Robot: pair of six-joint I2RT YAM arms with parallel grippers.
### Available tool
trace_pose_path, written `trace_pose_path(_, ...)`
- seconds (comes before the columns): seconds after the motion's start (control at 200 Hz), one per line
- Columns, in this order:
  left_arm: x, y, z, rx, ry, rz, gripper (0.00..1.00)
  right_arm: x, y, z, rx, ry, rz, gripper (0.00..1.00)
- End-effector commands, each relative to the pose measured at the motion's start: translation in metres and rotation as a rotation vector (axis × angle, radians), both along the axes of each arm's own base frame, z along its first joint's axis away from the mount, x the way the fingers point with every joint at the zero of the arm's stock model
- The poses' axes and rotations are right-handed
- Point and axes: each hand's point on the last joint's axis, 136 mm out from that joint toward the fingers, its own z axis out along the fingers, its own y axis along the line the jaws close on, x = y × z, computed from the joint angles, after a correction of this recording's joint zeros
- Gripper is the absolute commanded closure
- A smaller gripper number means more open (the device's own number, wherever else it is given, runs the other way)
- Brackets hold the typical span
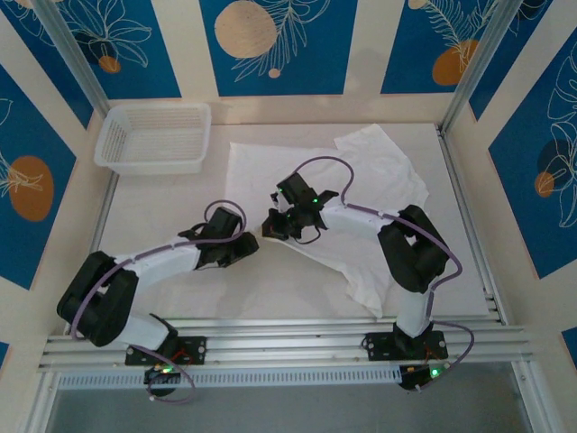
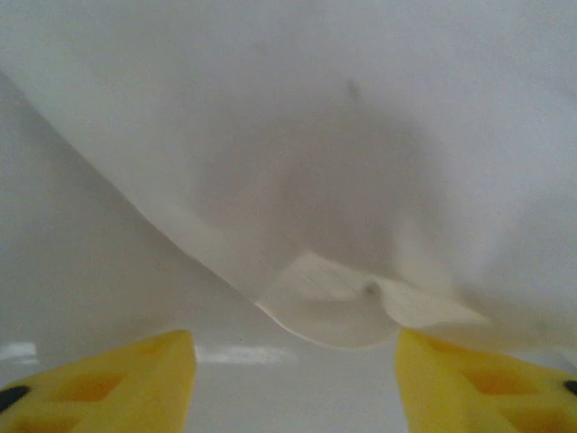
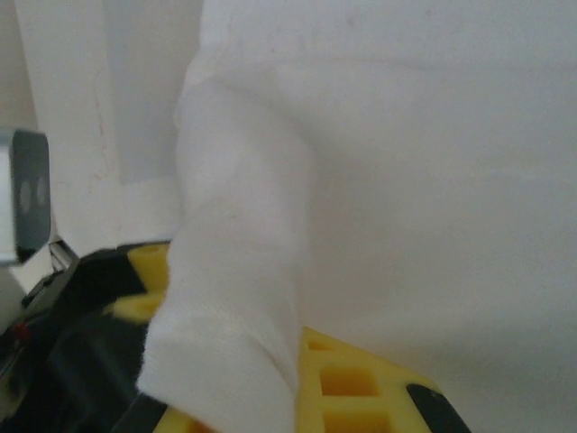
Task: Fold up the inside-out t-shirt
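Note:
The white t-shirt (image 1: 379,171) lies crumpled over the middle and right of the table, with one corner trailing toward the front (image 1: 370,293). My right gripper (image 1: 273,223) is at the shirt's left edge, shut on a raised fold of the t-shirt (image 3: 243,298); the cloth drapes over its yellow fingers (image 3: 361,379). My left gripper (image 1: 248,242) sits low on the table just left of it. It is open (image 2: 296,379), its yellow fingertips (image 2: 108,383) wide apart with nothing between them. A curled edge of the t-shirt (image 2: 352,311) lies just ahead of them.
A white mesh basket (image 1: 153,135) stands at the back left corner. Aluminium rails (image 1: 270,341) run along the front edge, and slanted posts (image 1: 473,68) rise at the back corners. Bare table (image 1: 153,212) lies left of the shirt.

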Motion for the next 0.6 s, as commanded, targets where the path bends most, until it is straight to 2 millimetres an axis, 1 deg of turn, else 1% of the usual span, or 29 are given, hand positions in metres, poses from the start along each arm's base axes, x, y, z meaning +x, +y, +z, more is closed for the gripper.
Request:
trace_pose_path(0.0,0.031,0.024,0.02,0.08,-0.109,0.058,0.58,-0.003,0.003,0.016,0.062,0.069,-0.011,1.0)
trace_pose_path(0.025,0.034,0.03,0.022,0.103,-0.125,0.062,0.67,-0.002,0.0,0.014,0.058,0.074,-0.015,1.0)
trace_pose_path(0.055,0.038,0.037,0.025,0.12,-0.139,0.061,0.79,-0.001,-0.004,0.012,0.048,0.078,-0.019,1.0)
trace_pose_path(0.07,0.041,0.039,0.027,0.123,-0.145,0.06,0.84,0.0,-0.006,0.01,0.041,0.079,-0.022,0.98)
trace_pose_path(0.095,0.044,0.044,0.029,0.128,-0.152,0.056,0.92,0.001,-0.01,0.007,0.024,0.08,-0.028,0.93)
trace_pose_path(0.13,0.047,0.05,0.033,0.135,-0.154,0.055,1.0,0.005,-0.018,0.002,-0.012,0.08,-0.047,0.84)
trace_pose_path(0.19,0.052,0.06,0.039,0.163,-0.16,0.047,1.0,0.011,-0.035,0.0,-0.054,0.077,-0.081,0.64)
trace_pose_path(0.215,0.053,0.064,0.043,0.182,-0.164,0.041,1.0,0.014,-0.04,0.004,-0.057,0.062,-0.09,0.57)
trace_pose_path(0.24,0.054,0.068,0.046,0.201,-0.17,0.035,1.0,0.016,-0.046,0.01,-0.053,0.043,-0.097,0.52)
trace_pose_path(0.305,0.056,0.074,0.053,0.237,-0.188,0.017,1.0,0.02,-0.062,0.028,-0.04,-0.016,-0.125,0.42)
trace_pose_path(0.37,0.056,0.071,0.059,0.237,-0.205,-0.02,1.0,0.022,-0.085,0.044,-0.029,-0.052,-0.168,0.41)
trace_pose_path(0.4,0.056,0.067,0.062,0.224,-0.209,-0.041,1.0,0.021,-0.099,0.05,-0.031,-0.066,-0.203,0.4)
trace_pose_path(0.425,0.055,0.062,0.065,0.203,-0.209,-0.061,1.0,0.019,-0.113,0.051,-0.045,-0.069,-0.246,0.41)
trace_pose_path(0.46,0.053,0.055,0.068,0.174,-0.212,-0.093,1.0,0.017,-0.138,0.053,-0.072,-0.077,-0.336,0.41)
trace_pose_path(0.5,0.05,0.045,0.074,0.136,-0.219,-0.13,0.98,0.009,-0.171,0.048,-0.111,-0.059,-0.472,0.42)
trace_pose_path(0.55,0.045,0.033,0.081,0.095,-0.235,-0.176,0.93,-0.011,-0.216,0.034,-0.16,0.025,-0.665,0.43)
trace_pose_path(0.595,0.039,0.023,0.086,0.069,-0.248,-0.221,0.9,-0.039,-0.252,0.018,-0.191,0.147,-0.835,0.45)
